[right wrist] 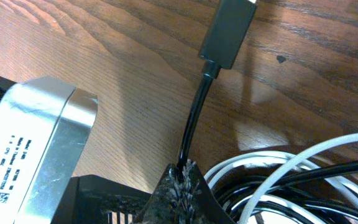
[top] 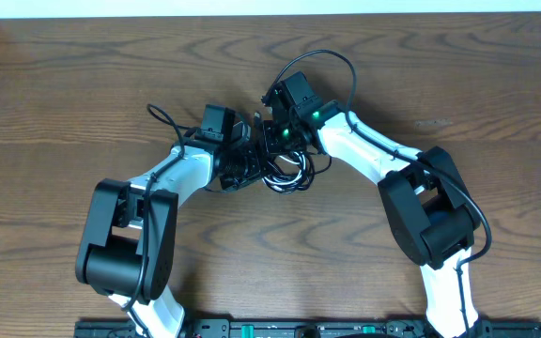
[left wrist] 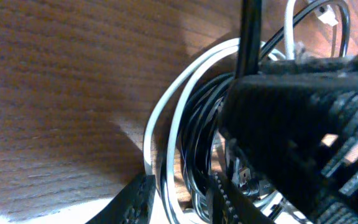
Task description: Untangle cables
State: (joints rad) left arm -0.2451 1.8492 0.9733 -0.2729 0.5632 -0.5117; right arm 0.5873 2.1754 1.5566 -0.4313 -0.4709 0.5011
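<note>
The cables (top: 287, 171) lie in a tangled bundle on the wooden table between both arms. In the left wrist view, white cable loops (left wrist: 166, 118) and black cable loops (left wrist: 199, 140) run between the fingers of my left gripper (left wrist: 182, 200), which is closing around them. My right gripper (right wrist: 184, 171) is shut on the black cable (right wrist: 194, 118), a short way below its black plug (right wrist: 227, 34). White loops (right wrist: 272, 163) lie just right of its fingertips. From above, the left gripper (top: 247, 167) and right gripper (top: 275, 141) almost touch over the bundle.
The silver bracket (right wrist: 36, 143) of the left arm stands close beside the right gripper. A thick black robot wire (top: 336, 61) arches behind the right wrist. Bare wood (top: 421, 66) stretches to the table's far edge.
</note>
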